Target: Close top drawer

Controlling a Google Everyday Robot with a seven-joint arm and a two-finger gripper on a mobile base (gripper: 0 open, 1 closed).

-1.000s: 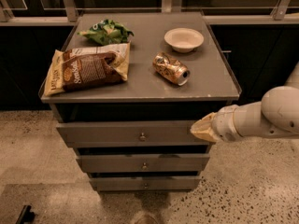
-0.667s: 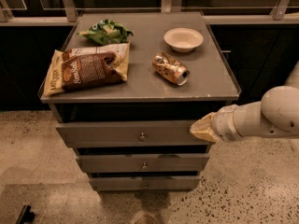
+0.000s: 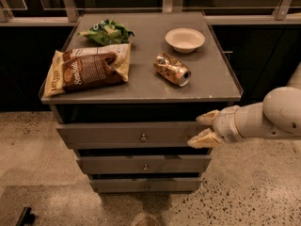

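A speckled floor (image 3: 244,192) is carrying a grey cabinet (image 3: 211,74), its flat top bearing a brown snack bag (image 3: 89,69) with unreadable lettering, a crushed can (image 3: 171,69) and a round bowl (image 3: 185,39). The top drawer (image 3: 108,135) is standing slightly out just under that top. The gripper (image 3: 203,129) is hovering at its right end, jaws apart.

top drawer (image 3: 108,134): grey, flat front, small round knob (image 3: 143,137) at centre | state: pulled out slightly, dark gap seen above | gripper (image 3: 197,131): held at its right end, fingers spread
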